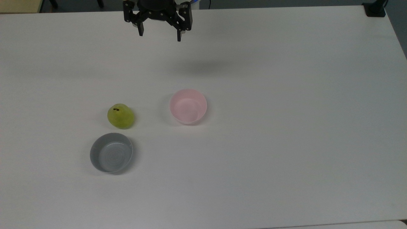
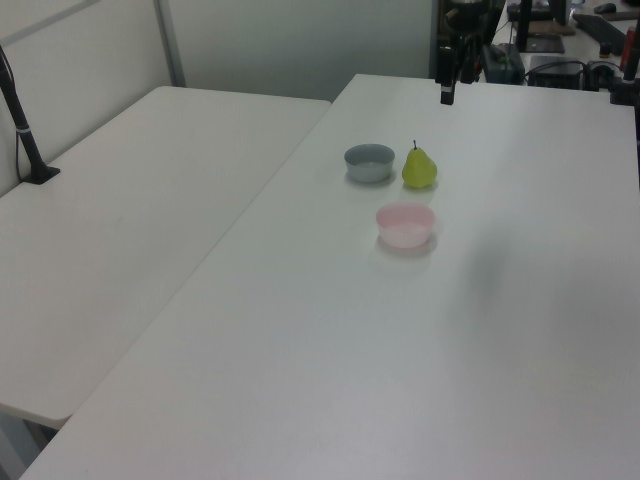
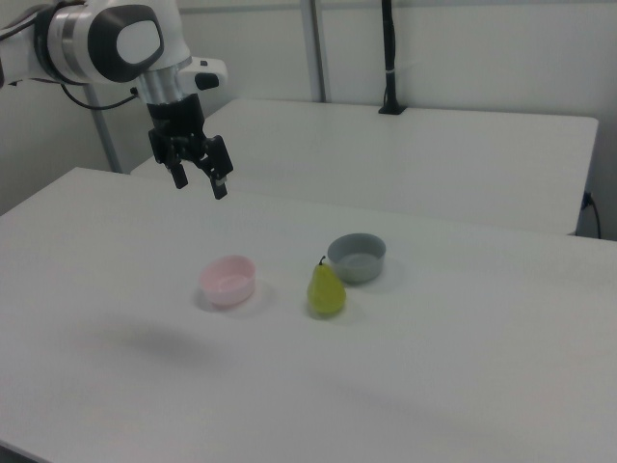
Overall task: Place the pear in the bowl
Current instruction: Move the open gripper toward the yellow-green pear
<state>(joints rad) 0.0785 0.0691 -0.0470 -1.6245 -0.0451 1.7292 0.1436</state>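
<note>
**Pear untouched, two bowls close by: where this could slip**

Pear (image 1: 120,116) stands upright on the table (image 1: 286,127), stem up, free of any grip. The gripper (image 1: 159,33) hangs high above the far edge of the table in the top view, well apart from everything, its fingers spread with nothing between them.

The pink bowl (image 1: 188,106) sits empty to the pear's right in the top view. A grey bowl (image 1: 111,152) lies just beside the pear, nearer the camera in the top view.

Likely trouble, as I judge it:

- The pear is rounded and narrows toward the top. Fingers closing high on the neck could squeeze it out or tip it over, and a fallen pear may roll.
- The grey bowl is close. A finger coming down on that side could strike its rim and shove it, or knock the pear.
- The two bowls are alike in size, so dropping into the grey one is a real risk.
- The pink bowl looks light. A low carry could clip its wall and slide it, and a high release could let the pear bounce out.
</note>
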